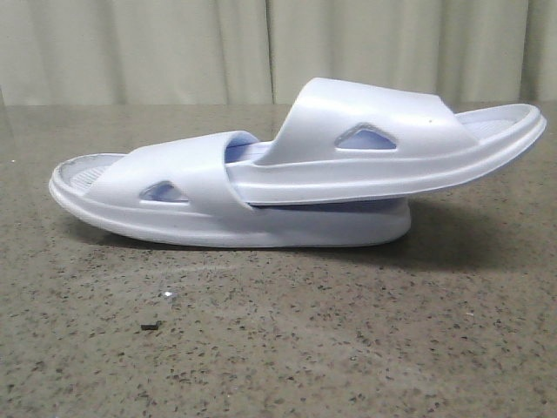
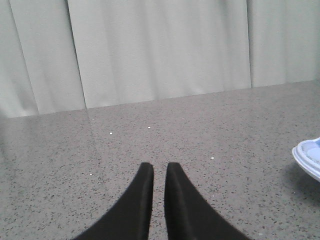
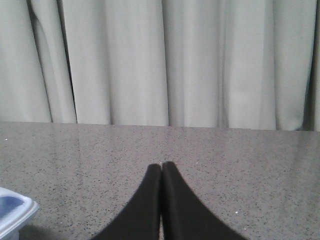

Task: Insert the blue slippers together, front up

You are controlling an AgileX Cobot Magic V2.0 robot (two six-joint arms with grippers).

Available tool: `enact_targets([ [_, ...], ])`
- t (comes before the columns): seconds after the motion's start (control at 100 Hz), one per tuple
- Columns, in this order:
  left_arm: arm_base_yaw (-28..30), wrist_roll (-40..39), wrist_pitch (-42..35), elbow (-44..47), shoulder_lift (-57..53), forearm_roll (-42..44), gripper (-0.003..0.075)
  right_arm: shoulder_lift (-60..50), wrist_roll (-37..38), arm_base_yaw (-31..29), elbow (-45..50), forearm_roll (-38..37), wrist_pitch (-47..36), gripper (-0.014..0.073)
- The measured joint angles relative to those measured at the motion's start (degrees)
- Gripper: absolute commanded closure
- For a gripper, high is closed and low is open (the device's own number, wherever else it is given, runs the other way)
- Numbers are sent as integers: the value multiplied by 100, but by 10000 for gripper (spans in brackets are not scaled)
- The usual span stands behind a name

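Two pale blue-white slippers lie on the speckled table in the front view. The lower slipper (image 1: 174, 187) rests flat with one end to the left. The upper slipper (image 1: 374, 148) is pushed under the lower one's strap and juts out to the right, tilted up. A slipper end shows in the left wrist view (image 2: 307, 157) and another in the right wrist view (image 3: 12, 210). My left gripper (image 2: 159, 167) is empty over bare table, with only a narrow slit between its fingers. My right gripper (image 3: 161, 166) is shut and empty. Neither gripper touches a slipper or shows in the front view.
The grey speckled table (image 1: 278, 348) runs back to a pale curtain (image 1: 261, 43). A small dark speck (image 1: 150, 326) lies on the table in front of the slippers.
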Motion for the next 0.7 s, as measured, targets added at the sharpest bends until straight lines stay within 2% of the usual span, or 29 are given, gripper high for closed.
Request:
enact_targets([
  [0.48,0,0,0,0,0,0,704,0,0,0,12,0,0,701],
  [0.7,0,0,0,0,0,0,704,0,0,0,350,0,0,701],
])
